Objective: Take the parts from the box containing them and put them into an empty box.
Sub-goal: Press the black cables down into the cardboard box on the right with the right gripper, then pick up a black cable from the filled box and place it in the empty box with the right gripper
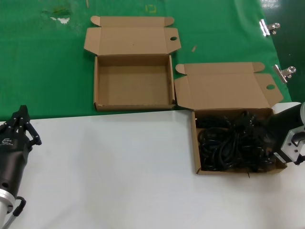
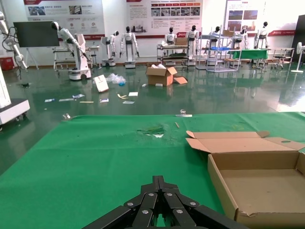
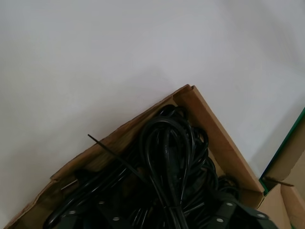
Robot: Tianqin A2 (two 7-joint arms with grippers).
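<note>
The box containing the parts [image 1: 195, 148] sits open at the right on the white table, its lid folded back. It is packed with black coiled power cords [image 1: 228, 143]. My right gripper [image 1: 269, 139] reaches in from the right edge, low among the cords. In the right wrist view its jaws stand open on either side of a cord bundle [image 3: 167, 157], with the right gripper [image 3: 167, 212] fingertips buried in cable. The empty box [image 1: 133, 86] lies open on the green cloth at the back centre, also seen as the empty box [image 2: 259, 183]. My left gripper [image 1: 21, 114] is parked at the near left, shut, empty.
Green cloth [image 1: 43, 67] covers the far half of the table and white surface [image 1: 119, 167] the near half. Two metal clips [image 1: 269, 27] [image 1: 285, 72] hold the cloth at the right edge. The two boxes nearly touch at their corners.
</note>
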